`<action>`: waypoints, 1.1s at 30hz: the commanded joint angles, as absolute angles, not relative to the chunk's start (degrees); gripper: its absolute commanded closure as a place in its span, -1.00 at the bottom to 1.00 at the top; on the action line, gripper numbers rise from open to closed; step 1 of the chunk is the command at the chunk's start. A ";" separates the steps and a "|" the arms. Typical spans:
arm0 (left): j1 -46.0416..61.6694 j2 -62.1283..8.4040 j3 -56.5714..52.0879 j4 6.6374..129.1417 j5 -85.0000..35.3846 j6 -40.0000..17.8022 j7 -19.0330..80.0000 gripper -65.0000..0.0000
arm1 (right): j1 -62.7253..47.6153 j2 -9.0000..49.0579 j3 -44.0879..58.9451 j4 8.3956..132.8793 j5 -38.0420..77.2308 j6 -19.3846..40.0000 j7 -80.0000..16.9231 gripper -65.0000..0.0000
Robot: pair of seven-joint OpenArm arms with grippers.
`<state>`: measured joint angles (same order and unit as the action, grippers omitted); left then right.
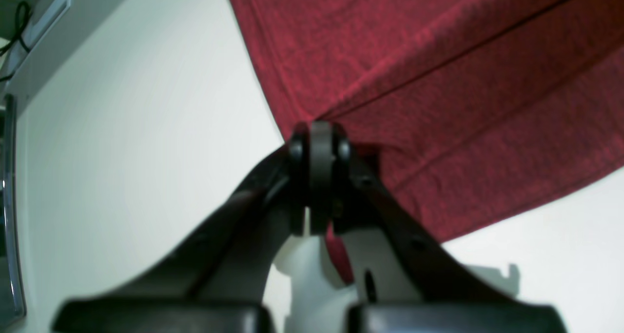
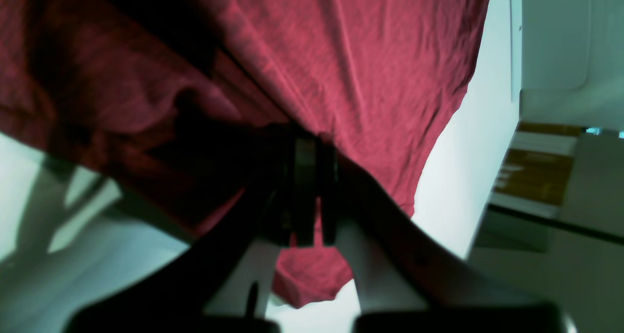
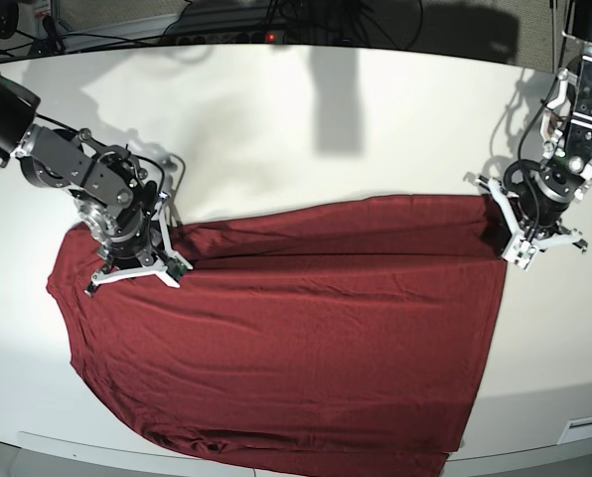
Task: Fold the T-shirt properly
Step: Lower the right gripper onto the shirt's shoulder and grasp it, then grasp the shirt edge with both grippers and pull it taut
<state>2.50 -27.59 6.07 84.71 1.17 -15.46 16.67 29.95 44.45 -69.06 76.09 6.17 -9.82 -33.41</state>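
Observation:
The dark red T-shirt lies spread across the white table, and its lower edge reaches the table's front edge. My left gripper is at the shirt's far right corner. In the left wrist view it is shut on the cloth's edge. My right gripper is at the shirt's upper left part. In the right wrist view it is shut on a fold of the fabric. A long crease runs across the shirt between the two grippers.
The white table is bare behind the shirt. Cables and a power strip lie along its back edge. The table's side edge shows in the right wrist view, with floor beyond it.

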 commanded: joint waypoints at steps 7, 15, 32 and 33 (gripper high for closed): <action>1.58 -28.47 5.63 85.54 0.97 -14.79 17.89 0.32 | 31.44 45.71 -68.49 77.47 5.15 -10.37 -33.95 0.23; 1.61 -28.49 5.63 86.74 0.99 -14.79 20.67 0.29 | 31.44 52.47 -68.49 86.48 3.95 -12.21 -34.98 0.18; 9.37 -32.73 5.85 92.68 14.94 -37.15 16.97 0.29 | 30.44 70.15 -68.49 105.16 3.46 -12.29 -40.84 0.18; 9.37 -32.69 5.87 92.01 15.42 -37.15 15.92 0.29 | 30.39 70.13 -68.49 105.19 3.46 -12.29 -41.15 0.18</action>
<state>9.82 -31.88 6.28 91.31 15.81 -37.58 16.62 29.34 69.06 -69.10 104.64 4.67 -11.53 -41.23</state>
